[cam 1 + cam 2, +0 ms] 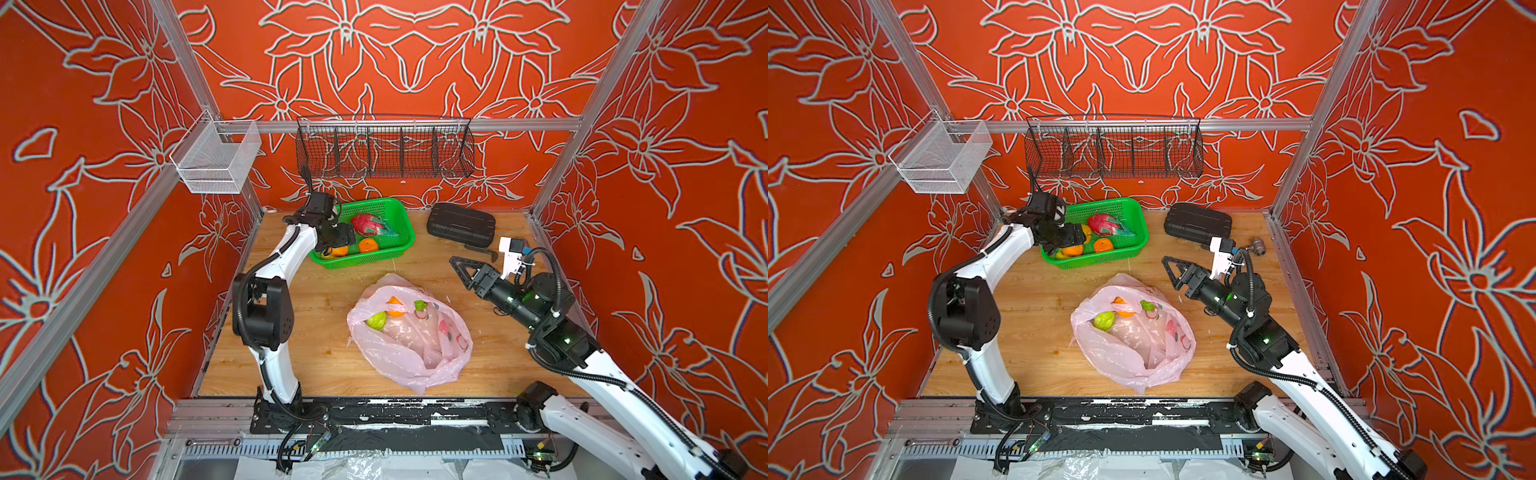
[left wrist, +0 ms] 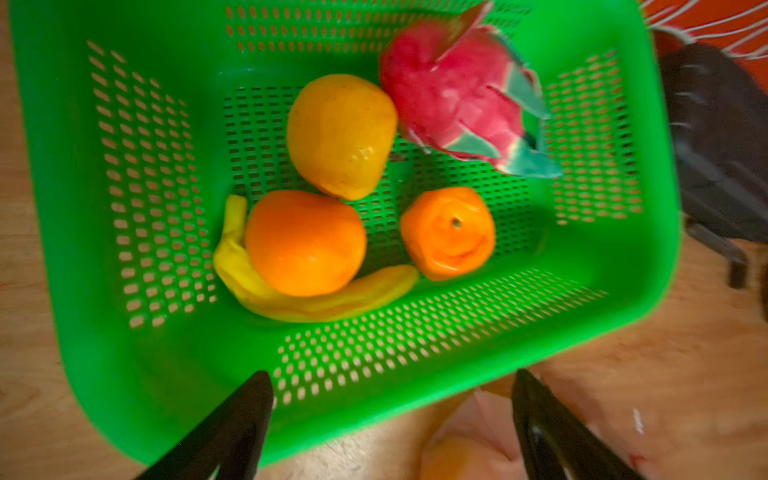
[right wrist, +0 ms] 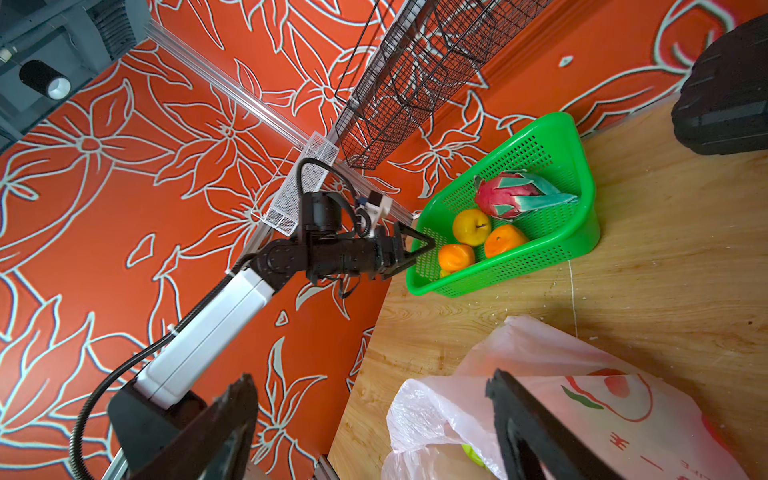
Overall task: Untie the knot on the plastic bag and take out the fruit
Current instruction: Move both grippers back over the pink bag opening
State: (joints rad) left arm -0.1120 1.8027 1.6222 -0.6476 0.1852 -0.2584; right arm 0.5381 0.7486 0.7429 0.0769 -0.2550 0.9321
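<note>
Over the green basket point(image 1: 365, 258) at the back left of the tabletop point(image 1: 316, 299), the left end effector point(image 2: 392, 376) hangs with jaws spread wide and nothing between them, fingertips above the basket's near wall. Inside the basket: a pink-red dragon fruit point(image 2: 453, 104) with green tips at the far side, a yellow round fruit point(image 2: 340, 133) touching it, an orange point(image 2: 305, 243) resting against a yellow banana point(image 2: 316, 305), and a second orange point(image 2: 449, 232), stem end up, just beside them. The pink plastic bag point(image 1: 415, 345) lies crumpled mid-tabletop, nearer the front than the basket and apart from it, with its mouth slack and open toward the basket. Showing at the mouth in both top views: one orange fruit point(image 1: 394, 305) with a strip of bag plastic across it, a green pear-like fruit point(image 1: 376, 321) to its left, and another green piece point(image 1: 420, 305) to its right. The rest of the bag's contents are only a pale lump through the plastic; cannot tell what it is. The right end effector point(image 3: 372, 380) is also wide open and holds nothing; it is to the right of the bag's back end, clear of the plastic, between the bag and a black case point(image 1: 461, 224) at the back right. A black wire basket point(image 1: 384, 151) hangs on the rear rail and a white mesh basket point(image 1: 216, 160) on the left rail.
</note>
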